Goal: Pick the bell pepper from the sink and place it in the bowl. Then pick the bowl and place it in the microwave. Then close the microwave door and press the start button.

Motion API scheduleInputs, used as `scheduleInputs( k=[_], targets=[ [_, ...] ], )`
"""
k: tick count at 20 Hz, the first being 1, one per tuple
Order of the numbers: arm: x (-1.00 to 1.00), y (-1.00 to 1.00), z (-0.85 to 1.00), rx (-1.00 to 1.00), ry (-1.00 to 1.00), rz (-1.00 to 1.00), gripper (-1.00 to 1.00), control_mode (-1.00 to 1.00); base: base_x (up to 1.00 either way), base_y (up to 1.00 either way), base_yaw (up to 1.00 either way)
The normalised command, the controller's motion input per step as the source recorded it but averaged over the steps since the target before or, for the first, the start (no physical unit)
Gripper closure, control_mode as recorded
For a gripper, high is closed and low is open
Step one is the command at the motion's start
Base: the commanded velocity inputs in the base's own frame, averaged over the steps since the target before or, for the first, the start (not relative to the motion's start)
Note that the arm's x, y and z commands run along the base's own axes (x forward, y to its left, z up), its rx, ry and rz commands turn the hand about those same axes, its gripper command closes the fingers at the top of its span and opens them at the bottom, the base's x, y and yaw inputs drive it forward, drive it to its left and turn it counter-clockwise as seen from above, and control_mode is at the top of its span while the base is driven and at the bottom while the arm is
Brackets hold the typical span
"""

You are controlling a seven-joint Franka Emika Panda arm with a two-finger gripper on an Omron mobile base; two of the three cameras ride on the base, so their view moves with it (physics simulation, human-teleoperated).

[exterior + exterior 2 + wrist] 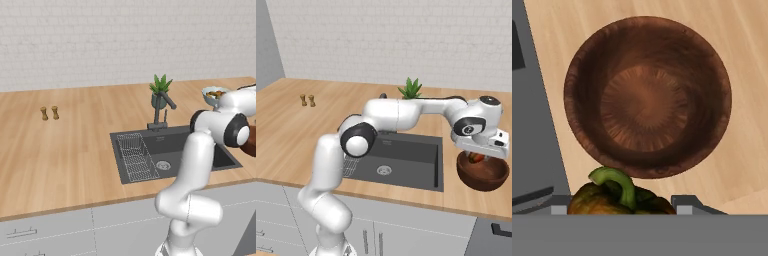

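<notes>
Bell pepper (619,200) held over the wooden bowl (647,95)

We see the hand (476,156) poised above the bowl's open mouth, its fingers closed around the pepper and gripping it. The bowl stands on the table (286,125) just right of the sink (406,160), near the table's front edge. Bare wood lies all around its rim, and the sink's edge runs close beside it.

The reddish-brown bowl (647,95) sits on pale wooden counter (739,45) mid-frame, while the bell pepper (619,200) shows between the fingertips (684,204) at bottom centre.
</notes>
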Motion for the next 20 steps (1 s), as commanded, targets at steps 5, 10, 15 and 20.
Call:
scheduleInputs(
  k=[5, 10, 15, 20],
  targets=[
    [0.25, 0.00, -0.34, 0.00, 0.00, 0.00, 1.00, -1.00, 0.00, 0.00, 0.00],
    [0.16, -0.02, -0.34, 0.00, 0.00, 0.00, 1.00, -1.00, 0.00, 0.00, 0.00],
    [0.07, -0.01, -0.41, 0.00, 0.01, 0.00, 1.00, -1.00, 0.00, 0.00, 0.00],
    [0.02, 0.00, -0.37, 0.00, 0.01, 0.00, 1.00, -1.00, 0.00, 0.00, 0.00]
  ],
)
